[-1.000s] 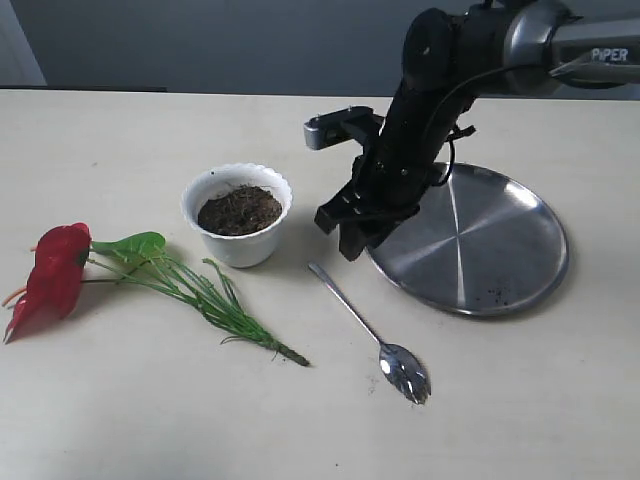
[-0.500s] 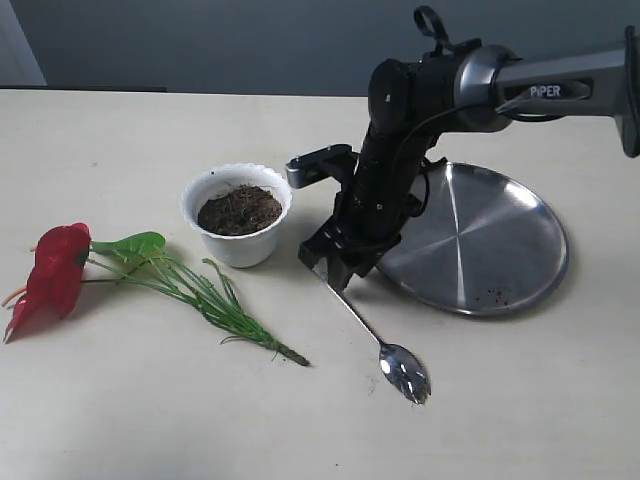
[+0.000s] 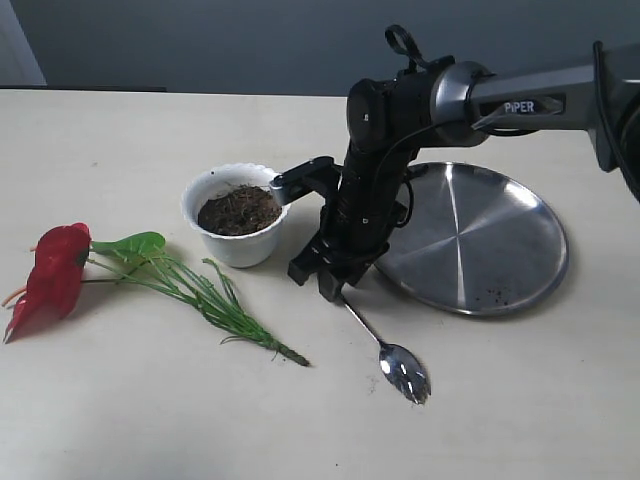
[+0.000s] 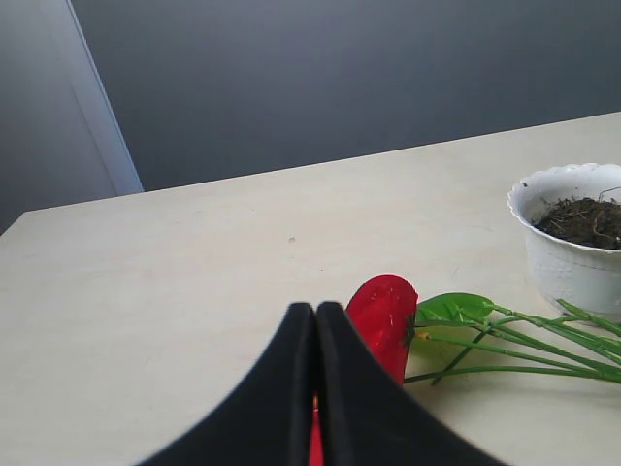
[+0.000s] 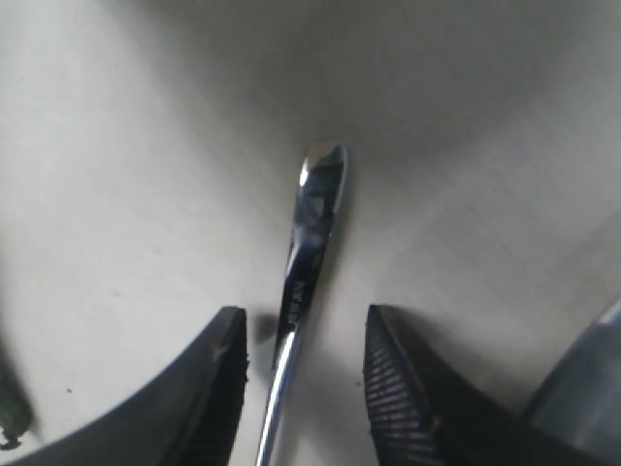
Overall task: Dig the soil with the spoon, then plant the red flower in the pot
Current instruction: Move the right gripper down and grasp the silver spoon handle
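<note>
The silver spoon (image 3: 385, 352) lies flat on the table, bowl toward the front. My right gripper (image 3: 325, 280) is low over its handle end, between the pot and the plate. In the right wrist view the gripper (image 5: 306, 325) is open, with the spoon handle (image 5: 309, 238) lying between the two fingers (image 5: 408, 388), apart from both. The white scalloped pot (image 3: 237, 245) holds dark soil (image 3: 238, 209). The red flower (image 3: 55, 275) lies on the table at the left, stems toward the spoon. My left gripper (image 4: 315, 309) is shut and empty, held still well above the table.
A round steel plate (image 3: 490, 250) with a few soil crumbs lies right of the right gripper, its rim close to the arm. The flower's green stems (image 3: 215, 300) stretch across the table in front of the pot (image 4: 568, 257).
My right arm has swung left and down from the plate's rim, and the open gripper now straddles the spoon's handle end. Spoon, pot and flower have not moved.
</note>
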`<state>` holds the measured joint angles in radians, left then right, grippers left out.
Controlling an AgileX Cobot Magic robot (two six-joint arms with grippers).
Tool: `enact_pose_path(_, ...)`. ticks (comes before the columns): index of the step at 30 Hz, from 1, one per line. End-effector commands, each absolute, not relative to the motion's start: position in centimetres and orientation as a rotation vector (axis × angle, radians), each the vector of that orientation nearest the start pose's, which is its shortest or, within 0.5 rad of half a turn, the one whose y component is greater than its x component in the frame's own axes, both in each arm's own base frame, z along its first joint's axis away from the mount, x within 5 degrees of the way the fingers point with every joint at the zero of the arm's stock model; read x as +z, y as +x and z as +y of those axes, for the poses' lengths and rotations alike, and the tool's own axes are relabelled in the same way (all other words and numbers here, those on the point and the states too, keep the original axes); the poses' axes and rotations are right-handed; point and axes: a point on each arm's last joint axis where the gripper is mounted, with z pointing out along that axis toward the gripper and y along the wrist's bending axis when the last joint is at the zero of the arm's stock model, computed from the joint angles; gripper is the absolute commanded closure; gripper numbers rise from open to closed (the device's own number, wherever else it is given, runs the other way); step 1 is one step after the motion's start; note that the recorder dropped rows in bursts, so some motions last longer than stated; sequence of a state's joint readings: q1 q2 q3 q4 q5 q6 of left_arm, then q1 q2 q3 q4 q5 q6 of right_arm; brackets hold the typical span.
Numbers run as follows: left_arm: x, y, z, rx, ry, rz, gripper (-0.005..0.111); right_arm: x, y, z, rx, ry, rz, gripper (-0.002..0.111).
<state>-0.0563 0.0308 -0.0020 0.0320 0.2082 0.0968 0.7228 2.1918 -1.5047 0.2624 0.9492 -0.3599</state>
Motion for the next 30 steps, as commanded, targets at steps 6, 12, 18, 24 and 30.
enact_pose_path(6, 19.4, 5.8, -0.2, 0.06, 0.148, 1.702, 0.106, 11.9, 30.4, 29.3, 0.325, -1.396, 2.783, 0.069)
enact_pose_path(12, 19.4, 5.8, -0.2, 0.06, 0.148, 1.702, 0.106, 11.2, 30.4, 29.2, 0.316, -1.39, 2.811, 0.069)
enact_pose_path(18, 19.4, 5.8, -0.2, 0.06, 0.148, 1.702, 0.106, 9.9, 30.0, 29.4, 0.311, -1.373, 2.869, 0.069)
enact_pose_path(24, 19.4, 5.8, -0.2, 0.06, 0.148, 1.702, 0.106, 9.8, 28.7, 30.4, 0.274, -1.459, 2.858, 0.109)
enact_pose_path(30, 19.4, 5.8, -0.2, 0.06, 0.148, 1.702, 0.106, 12.3, 28.0, 29.9, 0.275, -1.471, 2.893, 0.109)
